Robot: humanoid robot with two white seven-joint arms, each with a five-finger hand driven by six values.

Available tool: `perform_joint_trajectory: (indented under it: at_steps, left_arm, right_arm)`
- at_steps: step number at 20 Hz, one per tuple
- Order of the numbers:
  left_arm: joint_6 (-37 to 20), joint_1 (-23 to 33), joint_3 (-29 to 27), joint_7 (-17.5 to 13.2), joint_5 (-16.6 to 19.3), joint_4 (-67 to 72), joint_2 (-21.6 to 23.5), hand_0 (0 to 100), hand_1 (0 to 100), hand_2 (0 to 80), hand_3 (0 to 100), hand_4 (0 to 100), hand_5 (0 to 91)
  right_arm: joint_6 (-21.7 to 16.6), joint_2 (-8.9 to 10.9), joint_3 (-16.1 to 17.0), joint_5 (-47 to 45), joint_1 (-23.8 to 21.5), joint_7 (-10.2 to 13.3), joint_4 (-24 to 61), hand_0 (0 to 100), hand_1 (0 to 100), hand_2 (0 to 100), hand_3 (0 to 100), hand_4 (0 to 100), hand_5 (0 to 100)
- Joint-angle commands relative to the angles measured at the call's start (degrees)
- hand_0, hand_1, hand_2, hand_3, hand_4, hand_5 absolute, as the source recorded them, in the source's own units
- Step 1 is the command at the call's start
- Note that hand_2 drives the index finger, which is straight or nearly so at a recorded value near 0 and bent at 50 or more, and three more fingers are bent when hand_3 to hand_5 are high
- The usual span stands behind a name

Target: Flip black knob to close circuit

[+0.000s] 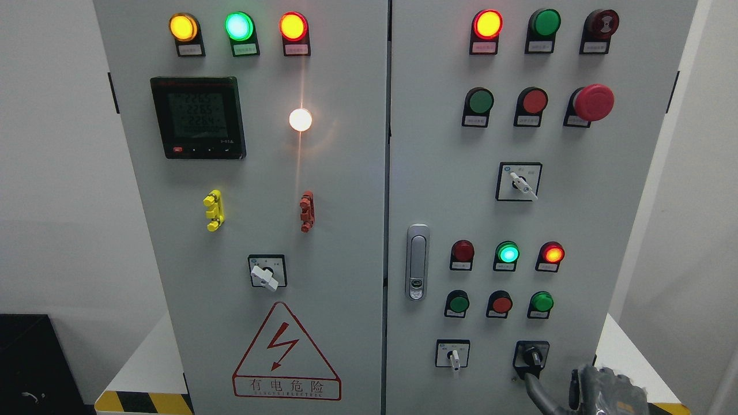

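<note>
The black knob (533,357) sits at the lower right of the grey cabinet's right door (438,190), its lever pointing roughly straight down. My right hand (582,392) comes up from the bottom edge just below and right of the knob. One dark finger (533,387) reaches up to just under the knob; I cannot tell if it touches. The other fingers look loosely curled and hold nothing. The left hand is out of view.
A white rotary switch (453,354) sits left of the knob. Above are rows of red and green buttons and lit lamps (507,252), a door handle (417,262) and a red mushroom stop button (594,102). The left door bears a meter (198,117) and warning triangle (286,351).
</note>
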State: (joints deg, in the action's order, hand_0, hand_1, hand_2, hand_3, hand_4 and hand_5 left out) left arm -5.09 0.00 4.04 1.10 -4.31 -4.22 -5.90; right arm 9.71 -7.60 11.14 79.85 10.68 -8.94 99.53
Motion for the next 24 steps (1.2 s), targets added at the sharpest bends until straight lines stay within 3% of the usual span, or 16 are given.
perform_joint_trajectory:
  at_steps: [1,12,21,24]
  left_arm:
    - [0.0,0.35,0.0,0.05,0.0,0.0,-0.07,12,56,0.0,0,0,0.0]
    - [0.0,0.35,0.0,0.05,0.0,0.0,0.02,12,56,0.0,0,0,0.0]
    - [0.0,0.35,0.0,0.05,0.0,0.0,0.02,12,56,0.0,0,0,0.0]
    - [0.0,0.35,0.0,0.05,0.0,0.0,0.02,12,56,0.0,0,0,0.0]
  right_arm:
    - [0.05,0.04,-5.51,-3.03,-1.45,0.94,1.81,0,3,89,100,94,98]
    - [0.05,0.04,-6.13,-3.91,-4.52,1.73,4.79,0,4,88,100,94,97]
    - [0.66,0.04,-7.18,-18.74,-7.51,4.8,9.97,0,7,82,100,93,96]
    - [2.76,0.13,-8.67,-27.35,-9.09,6.38,12.7,0,9,78,100,91,92]
